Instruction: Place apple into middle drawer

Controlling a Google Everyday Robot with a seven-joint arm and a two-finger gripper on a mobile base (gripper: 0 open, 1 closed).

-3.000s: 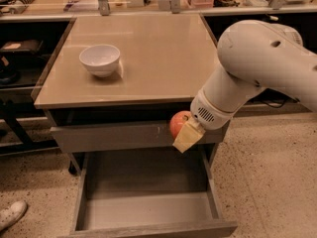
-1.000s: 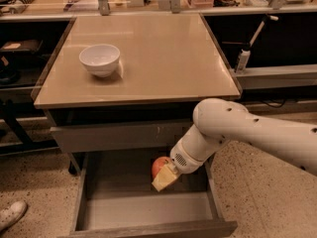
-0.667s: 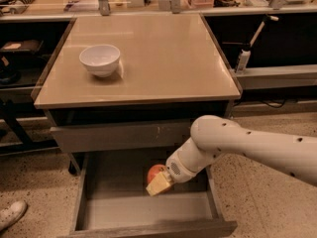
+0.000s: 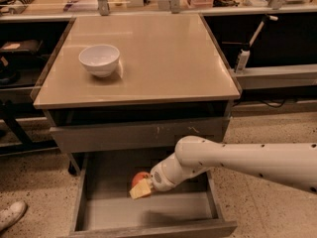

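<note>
The middle drawer (image 4: pixel 99 212) stands pulled open below the tabletop, a wide shallow grey box. The red-orange apple (image 4: pixel 139 178) is low inside it, near the drawer's middle, partly hidden by my gripper. My gripper (image 4: pixel 141 187) reaches in from the right on the white arm (image 4: pixel 237 161); its pale fingers (image 4: pixel 140 189) are closed around the apple. I cannot tell whether the apple touches the drawer floor.
A white bowl (image 4: pixel 99 59) sits on the beige tabletop (image 4: pixel 163 53) at the left. The closed grey drawer front (image 4: pixel 138 133) with pale scratches is above the open drawer. A shoe (image 4: pixel 11 215) is at the lower left. Cluttered benches stand behind.
My arm has come down and moved left, carrying the apple from in front of the upper drawer front down into the open drawer.
</note>
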